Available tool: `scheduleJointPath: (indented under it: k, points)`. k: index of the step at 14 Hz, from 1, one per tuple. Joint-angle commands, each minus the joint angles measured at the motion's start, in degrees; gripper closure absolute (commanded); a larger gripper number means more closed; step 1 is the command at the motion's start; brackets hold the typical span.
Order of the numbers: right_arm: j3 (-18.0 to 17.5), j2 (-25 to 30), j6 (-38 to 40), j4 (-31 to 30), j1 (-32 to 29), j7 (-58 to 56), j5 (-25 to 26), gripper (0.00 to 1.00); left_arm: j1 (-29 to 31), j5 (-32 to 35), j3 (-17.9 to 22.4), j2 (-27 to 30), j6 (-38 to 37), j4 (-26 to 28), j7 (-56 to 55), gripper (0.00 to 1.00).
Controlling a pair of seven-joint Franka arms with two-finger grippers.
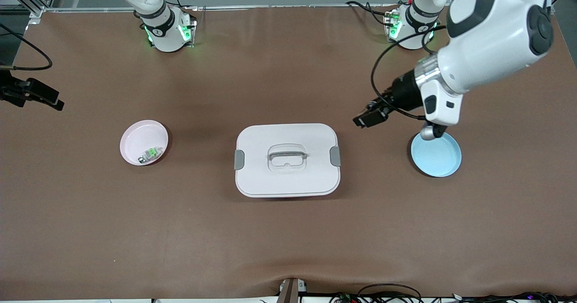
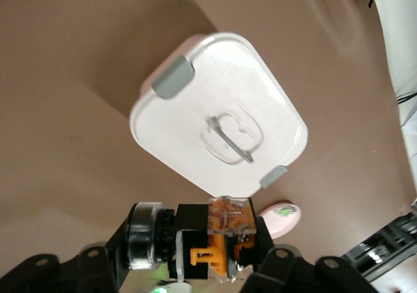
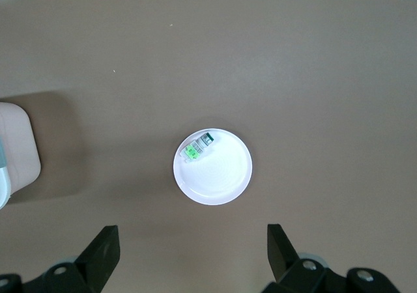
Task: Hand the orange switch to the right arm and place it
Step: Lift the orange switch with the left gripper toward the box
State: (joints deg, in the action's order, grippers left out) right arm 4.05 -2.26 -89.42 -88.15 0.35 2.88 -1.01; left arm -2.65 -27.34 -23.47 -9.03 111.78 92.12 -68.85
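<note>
A: Item one, the orange switch (image 2: 225, 241). Where is it located?

B: It is clamped between the fingers of the left gripper (image 1: 370, 117), which is held up in the air over bare table (image 1: 288, 240), between the white lidded box (image 1: 287, 159) and the blue plate (image 1: 436, 155). In the left wrist view the switch is seen as a black body with an orange part and a clear cap, and the jaws are closed upon it.

A: Item two, the right gripper?

B: The right gripper (image 3: 192, 251) is listed with its fingers spread wide and nothing between them. It is suspended above the pink plate (image 1: 144, 142). The right arm (image 1: 157, 21) is shown only in part in the front view; the arm is at wait.

A: Item three, plate contents?

B: One small green switch (image 1: 152, 153) is recorded in the pink plate, lying against the rim nearer the front camera. The blue plate is recorded as bare, with the left arm's wrist overhanging its edge.

A: Item four, the box?

B: It is set at the table's middle, between the two plates. Its lid is on, a grey handle (image 1: 287, 154) is recessed at the centre, and a grey clip (image 1: 239, 159) is fitted at each short end.

A: Item five, surface?

B: A brown cover is laid over the table.
</note>
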Motion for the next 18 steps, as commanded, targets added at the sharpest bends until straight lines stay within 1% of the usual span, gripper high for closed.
scheduleJointPath:
  k: [1, 3, 4, 6, 7, 10, 11, 14, 15, 16, 17, 18]
  points:
    - [-0.7, -4.1, -1.5, 0.6, -1.1, 0.3, -0.4, 0.00, -4.7, -1.1, -0.2, -2.0, 6.5, -1.9, -10.8, 0.77]
    - [-0.7, -4.7, -1.9, 0.6, -0.6, 0.1, 0.1, 0.00, -8.4, -1.1, -0.2, -3.2, 13.4, -1.9, -21.2, 0.77]
    - [-0.7, -5.8, -1.9, 0.7, -0.4, 0.1, 0.1, 0.00, -10.7, -1.0, -0.1, -3.5, 17.0, -1.9, -25.2, 0.77]
    - [-1.2, -6.2, -1.4, 0.6, 0.0, -2.1, -1.2, 0.00, -12.9, -0.6, -0.1, -4.7, 22.9, -1.9, -32.2, 0.77]
    - [-1.4, -5.7, -1.1, 0.4, -0.1, -3.7, -4.9, 0.00, -14.6, -0.6, -0.1, -5.6, 25.8, -1.9, -35.4, 0.77]
    - [-1.1, -4.0, -1.4, -1.9, -1.0, -7.4, -23.2, 0.00, -18.3, -0.4, 0.2, -8.3, 35.5, -1.9, -46.1, 0.77]
    - [-1.1, -3.7, -1.5, -2.6, -0.8, -7.5, -27.9, 0.00, -19.3, -0.5, 0.3, -8.9, 37.9, -1.9, -49.4, 0.77]
    - [-1.3, -0.5, -3.7, -6.8, 1.5, -7.6, -37.4, 0.00, -22.0, 0.3, 0.6, -10.6, 40.4, -1.8, -56.9, 0.77]
    - [-1.4, 0.1, -4.4, -9.0, 1.9, -9.2, -40.5, 0.00, -22.3, 1.3, 0.5, -10.9, 40.4, -1.8, -57.6, 0.77]
    - [-1.4, 0.8, -5.2, -11.6, 3.0, -13.7, -43.5, 0.00, -23.8, 2.7, 0.6, -11.9, 40.4, -1.9, -58.1, 0.77]
    - [-1.4, 1.4, -6.8, -13.6, 4.5, -16.4, -44.9, 0.00, -24.6, 3.7, 0.8, -12.5, 40.5, -1.9, -58.9, 0.77]
    - [-1.4, 1.6, -8.3, -14.5, 5.9, -17.5, -45.0, 0.00, -24.7, 4.5, 0.8, -12.7, 40.5, -1.9, -59.6, 0.77]
